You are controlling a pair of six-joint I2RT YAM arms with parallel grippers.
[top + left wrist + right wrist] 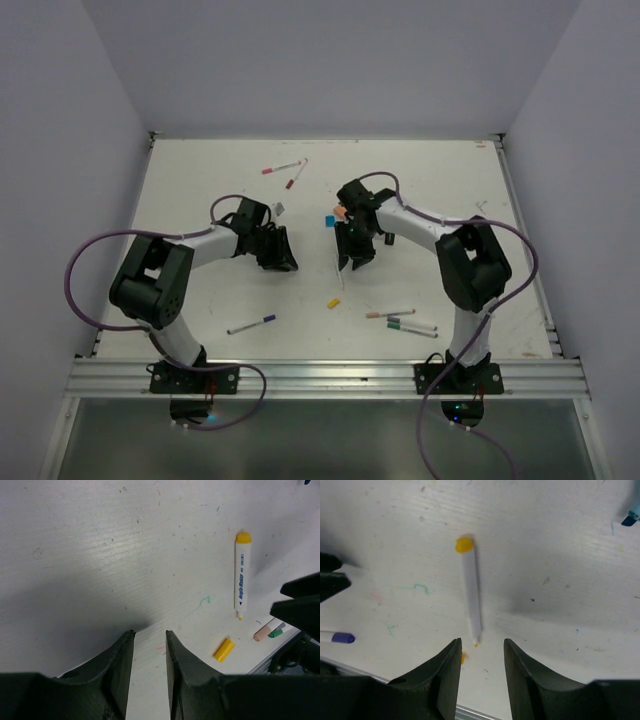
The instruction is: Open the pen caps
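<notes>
A thin white pen (471, 590) with a yellow end lies uncapped on the table just ahead of my right gripper (481, 641), its yellow tip pointing between the open, empty fingers. Its yellow cap (223, 649) lies loose near the tip; in the right wrist view the cap (463, 657) peeks out beside my left finger. The same pen (242, 575) shows in the left wrist view, off to the right of my left gripper (150, 632), which is open with a narrow gap and empty. From above, the left gripper (282, 262) and right gripper (355, 262) face each other, with the cap (334, 303) below them.
A blue cap (329, 221) and an orange cap (340, 212) lie by the right wrist. Two pens (280, 168) lie at the back, a purple-capped pen (250, 324) near the front left, and several capped pens (405, 320) at the front right. The metal rail (320, 378) bounds the near edge.
</notes>
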